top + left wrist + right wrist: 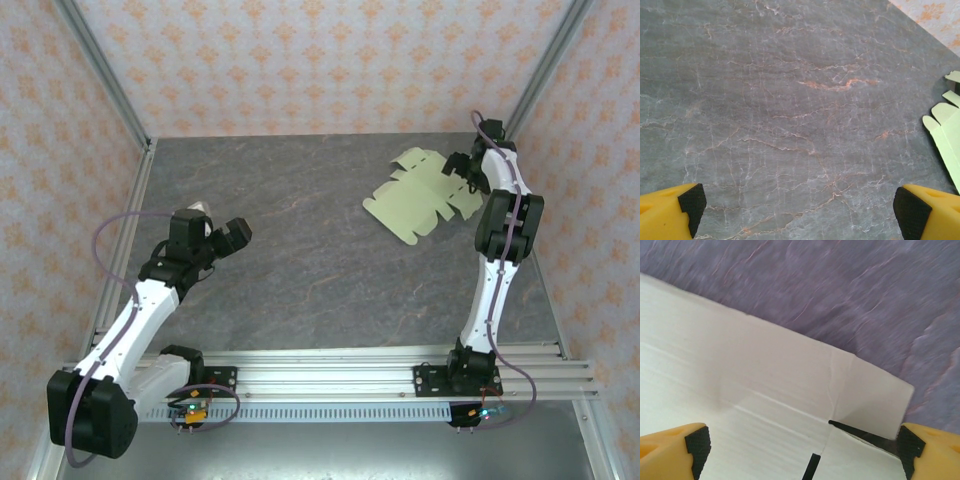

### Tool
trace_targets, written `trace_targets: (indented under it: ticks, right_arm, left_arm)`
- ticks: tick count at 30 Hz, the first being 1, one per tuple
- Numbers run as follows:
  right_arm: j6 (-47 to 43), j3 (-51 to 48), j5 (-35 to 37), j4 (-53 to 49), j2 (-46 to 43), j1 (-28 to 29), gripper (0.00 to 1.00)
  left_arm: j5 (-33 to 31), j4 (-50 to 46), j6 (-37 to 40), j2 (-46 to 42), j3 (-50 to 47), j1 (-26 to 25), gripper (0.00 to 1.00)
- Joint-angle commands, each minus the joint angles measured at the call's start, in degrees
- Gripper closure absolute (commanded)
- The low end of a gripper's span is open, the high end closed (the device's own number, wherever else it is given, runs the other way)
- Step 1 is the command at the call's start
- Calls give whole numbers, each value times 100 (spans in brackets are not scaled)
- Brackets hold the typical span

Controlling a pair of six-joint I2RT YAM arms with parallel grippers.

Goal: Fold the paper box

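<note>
Flat paper box (420, 200) on the counter (300, 240)
Above its edge hovers the right gripper (458, 172), jaws spread; the left gripper (225, 232), also released, hangs well apart.

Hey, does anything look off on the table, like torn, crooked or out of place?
Nothing stands out. The paper box lies unfolded at the far right of the table, angled to its edges, with no visible tears.
</note>
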Motion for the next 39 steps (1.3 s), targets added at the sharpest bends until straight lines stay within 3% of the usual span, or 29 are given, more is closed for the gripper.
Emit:
trace_targets:
  ticks: [1, 8, 13, 17, 23, 33, 36, 39]
  right_arm:
    - [-220, -352, -1019, -296, -249, -38, 5]
    - [10, -2304, -3077, 581, -1332, -31, 9]
    - [152, -3732, -2856, 985, -2268, -33, 10]
    - [179, -4239, -2450, 1080, -2576, -31, 10]
    - [373, -4160, -3083, 1571, -2231, -31, 14]
    - [-361, -3952, -2081, 1087, -2102, -31, 15]
    - [-420, -3892, -2524, 1250, -2067, -32, 17]
    - [-772, -3793, -3123, 1253, -1967, -24, 25]
  left_arm:
    - [182, 9, 38, 11, 194, -51, 0]
    - [280, 95, -80, 39, 165, -62, 0]
    - [308, 268, -233, 48, -8, -117, 0]
    - [328, 296, -251, 92, -47, -162, 0]
    - [332, 223, -151, 189, 24, -179, 0]
    - [469, 111, -90, 202, 46, -179, 0]
    - [467, -16, 18, 233, 129, -186, 0]
    - [460, 51, -18, 248, 111, -187, 0]
